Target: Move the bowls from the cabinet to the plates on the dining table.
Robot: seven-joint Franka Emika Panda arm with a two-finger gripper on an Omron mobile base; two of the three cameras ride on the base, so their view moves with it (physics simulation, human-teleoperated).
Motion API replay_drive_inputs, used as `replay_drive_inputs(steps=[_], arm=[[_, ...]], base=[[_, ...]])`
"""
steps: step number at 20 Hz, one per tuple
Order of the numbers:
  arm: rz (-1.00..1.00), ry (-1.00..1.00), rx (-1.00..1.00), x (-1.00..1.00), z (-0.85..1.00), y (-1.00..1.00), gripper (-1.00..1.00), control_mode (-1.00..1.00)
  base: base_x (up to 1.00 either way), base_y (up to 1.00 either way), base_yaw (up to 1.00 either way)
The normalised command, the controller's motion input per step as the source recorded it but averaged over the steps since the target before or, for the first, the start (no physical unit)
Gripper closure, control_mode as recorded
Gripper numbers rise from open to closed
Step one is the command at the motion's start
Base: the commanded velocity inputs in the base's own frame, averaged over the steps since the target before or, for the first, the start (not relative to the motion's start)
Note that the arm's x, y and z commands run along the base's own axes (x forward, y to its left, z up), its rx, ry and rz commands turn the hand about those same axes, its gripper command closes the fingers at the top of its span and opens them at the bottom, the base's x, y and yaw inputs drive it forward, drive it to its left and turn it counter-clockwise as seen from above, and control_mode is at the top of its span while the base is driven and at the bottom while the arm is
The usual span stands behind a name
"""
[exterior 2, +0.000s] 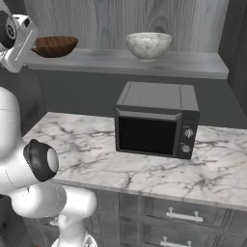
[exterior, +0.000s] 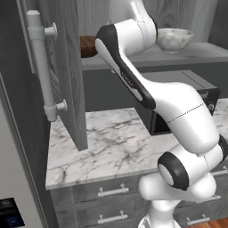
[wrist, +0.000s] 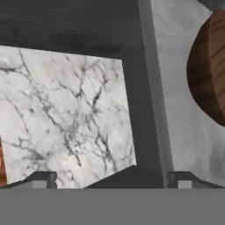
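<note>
Cabinet: grey wood-grain wall unit; its door is swung open at the left of the left base view, with a long silver bar handle mounted upright on it. A grey shelf is exposed inside.
Counter: white marble with grey veins, set below the cabinet; drawers with silver pulls are seen under its front edge.
Arm: white with dark joints, raised from the base and bent up toward the shelf; its upper links are seen in front of the shelf's left part.
Microwave: black box with a dark window and two knobs, stood on the counter beneath the shelf, under the marble bowl.
Marble bowl: white with grey veins, upright on the shelf, well apart from the wooden bowl, toward the right.
Wooden bowl: dark brown, upright on the left part of the shelf, near the wrist; seen large at the right edge of the hand view.
Gripper: fingers spread wide, nothing between them; the two tips are seen apart in the hand view, clear of the wooden bowl, with the shelf edge and the counter below them.
</note>
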Motion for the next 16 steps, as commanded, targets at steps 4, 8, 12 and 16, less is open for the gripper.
replay_drive_inputs(steps=[4,8,12,16], arm=[[0.11,-0.03,-0.08,0.64,-0.19,0.0,-1.0,-1.0],[0.1,-0.04,-0.08,0.63,-0.01,0.0,-1.0,-1.0],[0.09,-0.07,-0.09,0.5,0.02,0.0,-1.0,-1.0],[0.08,-0.06,-0.1,0.42,0.06,0.05,-1.0,-1.0]], base=[[0.0,0.0,0.0],[0.0,0.0,0.0],[0.0,0.0,0.0],[0.0,0.0,0.0]])
